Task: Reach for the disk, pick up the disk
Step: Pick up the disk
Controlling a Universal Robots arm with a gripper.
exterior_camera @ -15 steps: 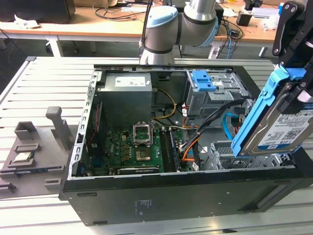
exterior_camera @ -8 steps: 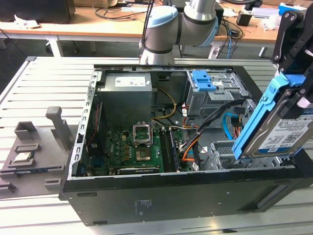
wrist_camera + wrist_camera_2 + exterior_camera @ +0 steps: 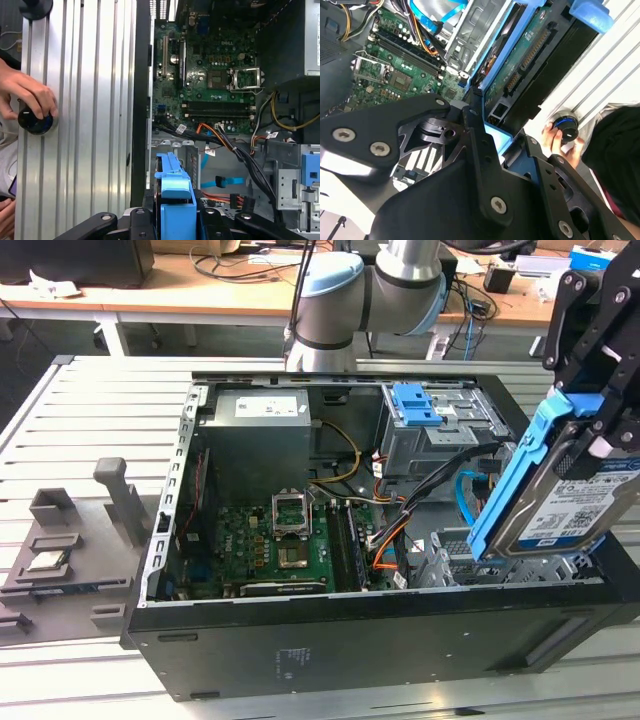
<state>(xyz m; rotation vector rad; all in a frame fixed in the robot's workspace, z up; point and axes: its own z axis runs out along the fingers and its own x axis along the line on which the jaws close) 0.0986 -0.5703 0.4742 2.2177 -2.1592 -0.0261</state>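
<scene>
The disk [image 3: 572, 512], a silver-grey hard drive with a white-and-blue label and a blue plastic frame, hangs tilted above the open computer case [image 3: 300, 635], at the exterior view's right. My gripper [image 3: 588, 418] is shut on the frame's upper end, and the drive's lower end is still level with the case rim. In the second wrist view the disk [image 3: 520, 67] shows its green circuit-board underside beyond my gripper [image 3: 492, 142]. The blue frame [image 3: 175, 192] runs up out of my gripper [image 3: 176, 222] in the first wrist view.
Inside the case are a green motherboard [image 3: 290, 540], orange and blue cables [image 3: 385, 540] and a blue latch plate [image 3: 415, 405] on the metal drive cage. A grey fixture [image 3: 70, 540] sits at the exterior view's left. A person's hand [image 3: 30, 97] holds a black knob on the slatted table.
</scene>
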